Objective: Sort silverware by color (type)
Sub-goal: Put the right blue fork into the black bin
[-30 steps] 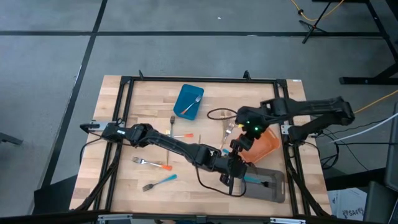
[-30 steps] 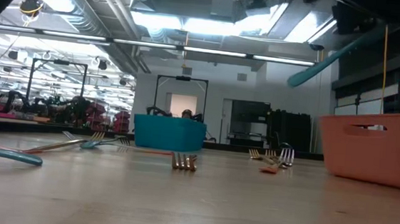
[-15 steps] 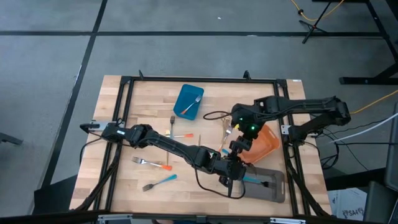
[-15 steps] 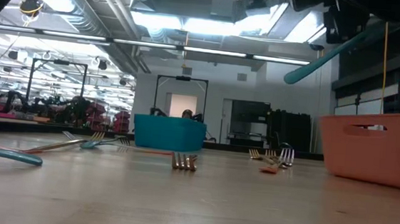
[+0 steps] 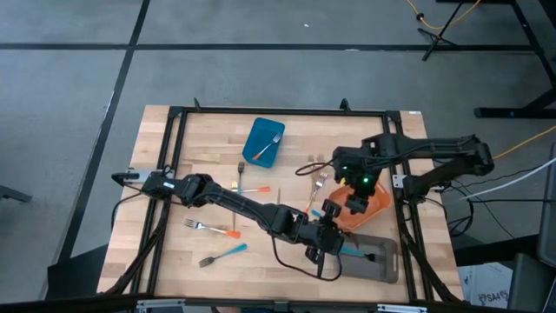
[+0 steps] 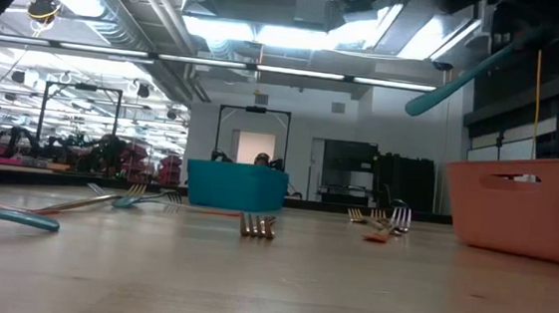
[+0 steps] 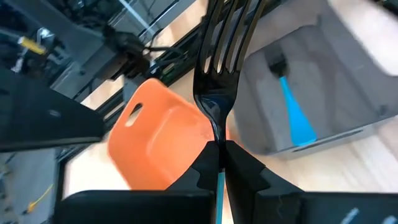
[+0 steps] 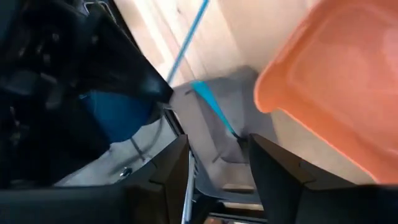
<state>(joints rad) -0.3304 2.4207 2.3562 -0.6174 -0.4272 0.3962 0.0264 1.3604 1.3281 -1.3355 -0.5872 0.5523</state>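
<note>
Here the left gripper [image 7: 217,163], pinched shut on a blue-handled fork [image 7: 217,93] beside the grey tray [image 5: 369,258] at five o'clock, should release low over it, while the right gripper [image 8: 214,165] hovers half-open, empty.

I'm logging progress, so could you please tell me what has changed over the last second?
The right claw has shifted along the orange container, towards the table's right edge. The left claw stays shut on a blue-handled fork by the grey container. The loose forks haven't moved.
</note>
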